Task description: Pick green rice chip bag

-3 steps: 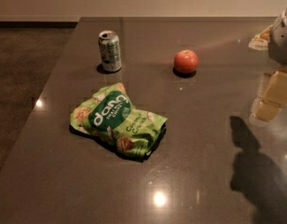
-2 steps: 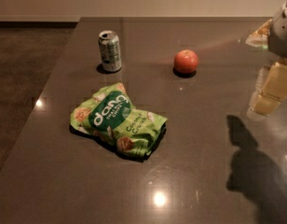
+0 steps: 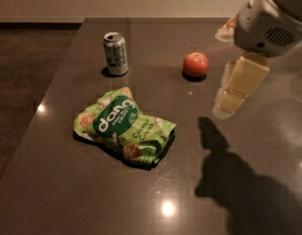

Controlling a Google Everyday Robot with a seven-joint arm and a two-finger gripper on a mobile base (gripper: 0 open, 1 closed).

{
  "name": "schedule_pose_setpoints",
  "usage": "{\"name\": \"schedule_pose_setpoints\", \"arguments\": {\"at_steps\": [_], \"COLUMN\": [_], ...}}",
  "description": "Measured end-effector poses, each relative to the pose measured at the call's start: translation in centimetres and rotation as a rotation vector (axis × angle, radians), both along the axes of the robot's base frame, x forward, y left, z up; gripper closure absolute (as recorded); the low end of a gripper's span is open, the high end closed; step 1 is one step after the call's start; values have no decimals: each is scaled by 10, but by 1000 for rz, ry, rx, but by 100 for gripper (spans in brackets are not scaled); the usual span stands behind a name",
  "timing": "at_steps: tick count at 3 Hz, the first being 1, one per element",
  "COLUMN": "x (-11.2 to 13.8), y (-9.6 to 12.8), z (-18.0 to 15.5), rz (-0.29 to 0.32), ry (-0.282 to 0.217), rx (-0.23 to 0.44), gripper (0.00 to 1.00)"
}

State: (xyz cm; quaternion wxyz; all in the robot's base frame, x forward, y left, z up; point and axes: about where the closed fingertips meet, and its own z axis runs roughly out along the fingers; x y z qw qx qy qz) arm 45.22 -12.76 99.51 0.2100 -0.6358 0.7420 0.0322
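Observation:
The green rice chip bag [image 3: 123, 127] lies crumpled on the dark table [image 3: 67, 199], left of the middle, with white "dang" lettering on a dark-green oval facing up. My gripper [image 3: 227, 104] hangs above the table at the right, well to the right of the bag and a little farther back, apart from it. The arm's white housing [image 3: 271, 16] fills the top right corner. The gripper casts a shadow [image 3: 239, 180] on the table in front of it.
A small silver-green drink can [image 3: 115, 53] stands upright behind the bag. A red-orange round fruit [image 3: 195, 64] sits behind and to the right of the bag, just left of the gripper. The table's left edge runs diagonally, with dark floor [image 3: 23, 72] beyond.
The arm and gripper have moved left, farther into view and closer to the fruit. The bag, can and fruit have not moved.

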Motion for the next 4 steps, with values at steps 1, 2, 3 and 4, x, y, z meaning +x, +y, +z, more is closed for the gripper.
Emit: {"name": "schedule_pose_setpoints", "arguments": {"at_steps": [1,2,3,4], "x": [-2,-1,-2,-3], "y": [49,88,121,143], "z": [-16,-49,-81,-105], "rz": [60,97,122,139], "ry": [-29,-12,28,46], "rx": [1,-13,-40,-74], "gripper": [0,0,0,0]}}
